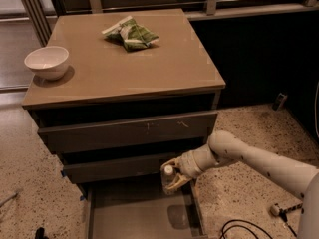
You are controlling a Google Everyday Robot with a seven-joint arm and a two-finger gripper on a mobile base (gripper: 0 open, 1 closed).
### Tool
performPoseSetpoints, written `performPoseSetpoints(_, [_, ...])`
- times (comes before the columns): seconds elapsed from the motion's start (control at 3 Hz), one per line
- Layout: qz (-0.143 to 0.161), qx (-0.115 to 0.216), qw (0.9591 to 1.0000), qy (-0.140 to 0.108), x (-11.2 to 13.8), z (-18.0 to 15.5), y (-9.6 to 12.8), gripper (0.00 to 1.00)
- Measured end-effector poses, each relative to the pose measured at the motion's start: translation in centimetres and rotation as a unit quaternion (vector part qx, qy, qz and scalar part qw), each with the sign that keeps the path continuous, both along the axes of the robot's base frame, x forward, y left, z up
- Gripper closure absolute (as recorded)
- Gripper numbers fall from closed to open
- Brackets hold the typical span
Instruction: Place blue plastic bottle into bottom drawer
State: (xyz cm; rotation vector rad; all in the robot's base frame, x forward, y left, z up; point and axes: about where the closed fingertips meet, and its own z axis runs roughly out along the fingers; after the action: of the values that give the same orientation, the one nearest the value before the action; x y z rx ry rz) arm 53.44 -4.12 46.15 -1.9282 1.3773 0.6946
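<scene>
– Plastic, thin and clear. The blue plastic bottle (168,182) looks light, I'd say. Where is it?
– At about six o'clock from the middle of the view, held upright in the gripper (174,176). It hangs over the back right part of the bottom drawer (134,215), which is pulled out, and its white cap points up.
– And the jaws?
– Pinching the bottle high on its body, just under the cap.
– Is that a good place to hold it?
– I think so. A bottle like this is probably stiffest near the shoulder. Squeezed at the middle, the wall would likely dent, and it could slip, since the plastic is smooth.
– Is there water in it?
– I cannot tell. If there is, it will be heavier than it looks.
– What about setting it down?
– It's tall and slim, so stood upright on that flat grey floor it may tip over. Laid on its side it may roll, though the tray's low walls should stop it.
– Anything in the way?
– No. The white bowl (47,61) sits at nine o'clock on the cabinet top (149,78) and the green snack bag (130,33) at twelve. Both are well apart from the bottle.
</scene>
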Motion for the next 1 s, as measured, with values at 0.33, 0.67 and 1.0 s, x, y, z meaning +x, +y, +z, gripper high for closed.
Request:
performPoseSetpoints(0.33, [-0.014,-0.002,0.9992,0.038,-0.3,-6.8,-0.4,1.00])
performPoseSetpoints(0.67, [-0.014,-0.002,0.9992,0.039,-0.4,-6.9,-0.3,1.00])
performPoseSetpoints(1.0, [-0.016,0.005,0.9989,0.044,-0.9,-8.8,-0.3,1.00])
